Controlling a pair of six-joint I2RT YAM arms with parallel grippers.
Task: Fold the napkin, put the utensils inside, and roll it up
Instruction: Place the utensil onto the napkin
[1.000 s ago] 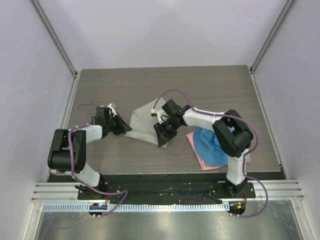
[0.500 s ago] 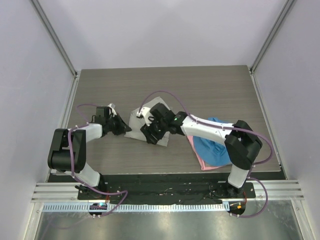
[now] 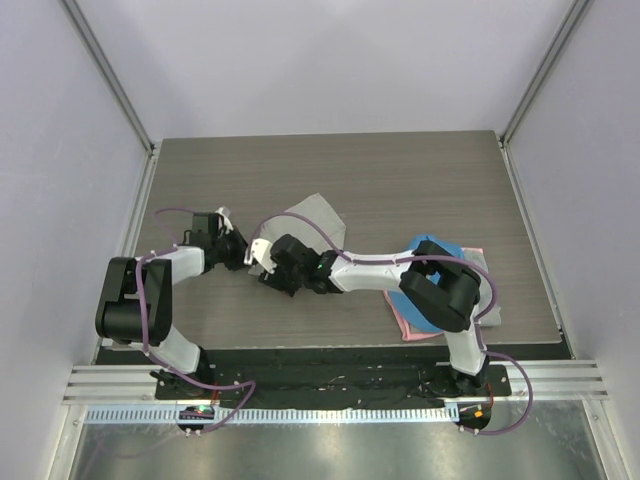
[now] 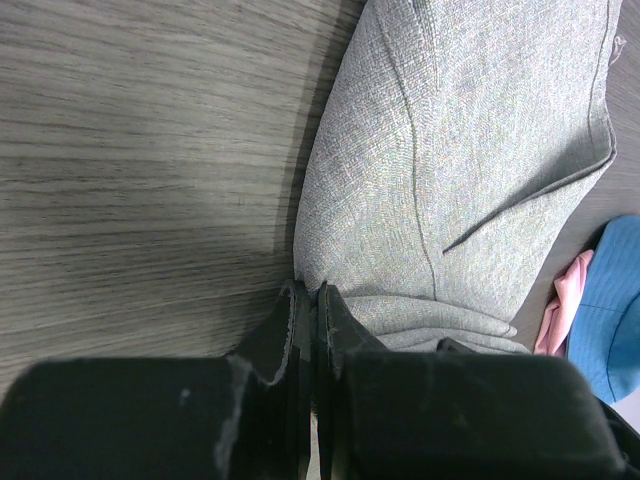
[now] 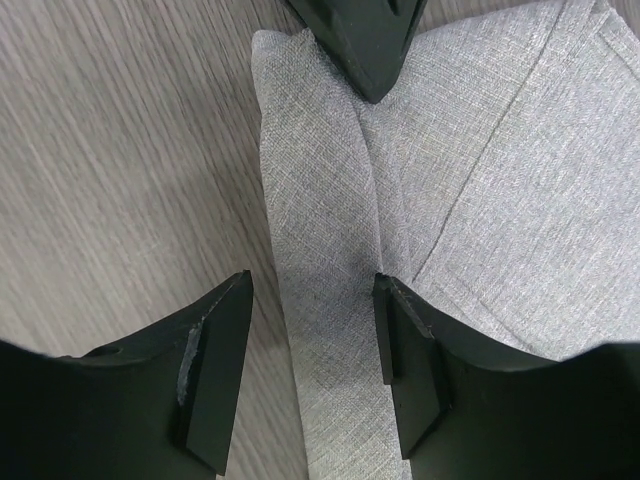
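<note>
The napkin (image 3: 318, 215) is lying partly folded on the table (image 3: 400, 170). One long folded strip of it is running right between the fingers of your right gripper (image 5: 312, 300). That gripper is hanging open over the strip. One finger is sitting over the bare wood and the other over the cloth, and it is not squeezing anything. Just in front of it, your left gripper (image 4: 312, 300) is pinched tight at the napkin's edge and seems to be holding that edge down. I am not seeing the spoon in any view, so it may be hiding under the cloth or under an arm. Behind the right gripper, well away along its arm, the blue cloth (image 3: 440, 250) and the pink cloth (image 3: 405, 325) are lying in a heap. You look to be working on the folding step, tidying this fold. Next, I think you need to close the right fingers on the strip and pull it flat while the left gripper is holding its end.
</note>
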